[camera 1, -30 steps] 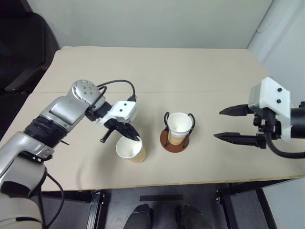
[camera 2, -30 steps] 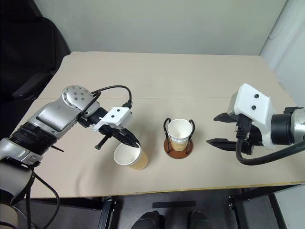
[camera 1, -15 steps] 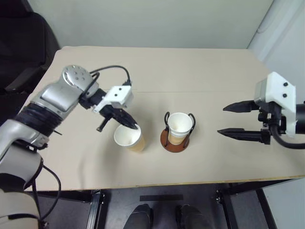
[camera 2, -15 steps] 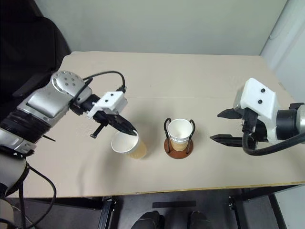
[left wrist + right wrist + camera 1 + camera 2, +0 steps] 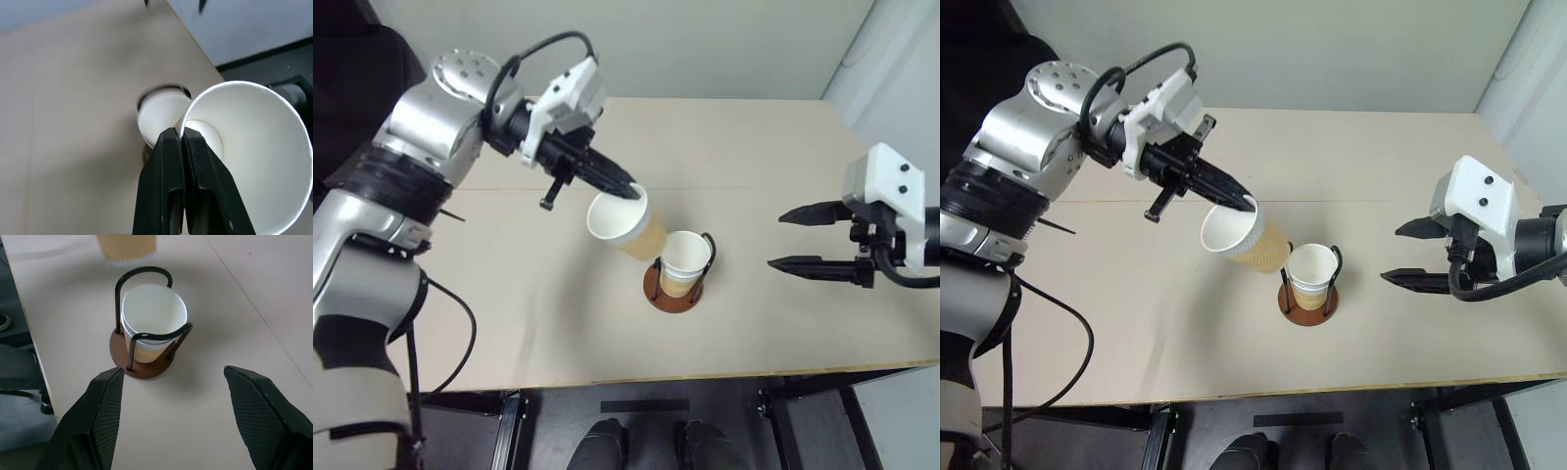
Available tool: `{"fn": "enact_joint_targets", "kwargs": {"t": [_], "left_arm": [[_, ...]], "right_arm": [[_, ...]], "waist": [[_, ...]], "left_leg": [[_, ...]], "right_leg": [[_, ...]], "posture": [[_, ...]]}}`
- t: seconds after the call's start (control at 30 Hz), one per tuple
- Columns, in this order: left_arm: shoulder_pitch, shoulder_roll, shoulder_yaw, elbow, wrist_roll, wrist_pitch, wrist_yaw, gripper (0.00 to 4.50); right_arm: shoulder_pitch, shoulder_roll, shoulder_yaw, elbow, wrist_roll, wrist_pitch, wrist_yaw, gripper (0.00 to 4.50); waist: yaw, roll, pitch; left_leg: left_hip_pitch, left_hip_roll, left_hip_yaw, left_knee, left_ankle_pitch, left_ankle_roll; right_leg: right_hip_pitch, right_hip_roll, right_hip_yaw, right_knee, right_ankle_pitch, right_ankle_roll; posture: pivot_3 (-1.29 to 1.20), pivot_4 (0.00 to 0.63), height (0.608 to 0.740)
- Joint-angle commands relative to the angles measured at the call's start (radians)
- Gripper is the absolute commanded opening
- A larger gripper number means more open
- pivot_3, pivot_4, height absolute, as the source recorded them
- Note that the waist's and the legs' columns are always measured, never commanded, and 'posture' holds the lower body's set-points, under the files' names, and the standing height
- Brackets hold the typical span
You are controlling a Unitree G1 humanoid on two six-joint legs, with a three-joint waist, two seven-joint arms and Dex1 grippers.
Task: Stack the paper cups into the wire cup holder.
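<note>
My left gripper (image 5: 628, 191) is shut on the rim of a paper cup (image 5: 625, 227), one finger inside and one outside. The cup hangs tilted in the air, mouth toward me, just left of and above the wire cup holder (image 5: 656, 289). In the left wrist view the fingers (image 5: 168, 161) pinch the cup's white wall (image 5: 244, 156). Another paper cup (image 5: 1312, 272) stands upright between the holder's black loops (image 5: 143, 270) on the reddish-brown base (image 5: 142, 369). My right gripper (image 5: 775, 240) hovers open to the right of the holder, pointing at it, with nothing between its fingers (image 5: 105, 401).
The holder sits on a beige table (image 5: 724, 147) near the middle front. A black chair (image 5: 362, 88) stands at the table's back left corner. The table's front edge (image 5: 705, 372) runs close below the holder.
My left gripper has lifted the cup off the table and carried it up and to the right, toward the holder. The right gripper has stayed nearly where it was.
</note>
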Motion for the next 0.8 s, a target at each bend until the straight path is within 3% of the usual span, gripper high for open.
{"fn": "enact_joint_targets", "kwargs": {"t": [0.03, 0.8], "left_arm": [[-0.063, -0.018, 0.052, 0.027, -0.044, 0.026, -0.028, 0.02], [-0.058, -0.141, 0.038, 0.125, 0.044, -0.044, -0.028, 0.02]], "right_arm": [[-0.003, -0.001, -0.028, -0.006, -0.006, -0.011, 0.004, 3.3], [0.04, 0.014, -0.059, -0.029, -0.01, 0.0, -0.015, 3.3]], "waist": [[0.001, 0.0, 0.0], [0.004, 0.002, 0.002]], "left_leg": [[0.0, 0.0, 0.0, 0.0, 0.0, 0.0], [0.0, 0.0, 0.002, -0.002, 0.0, 0.0]], "right_leg": [[0.0, 0.0, 0.0, 0.0, 0.0, 0.0], [-0.001, 0.0, 0.002, 0.0, -0.001, 0.001]], "posture": [[0.0, 0.15, 0.74], [0.0, 0.15, 0.74]]}}
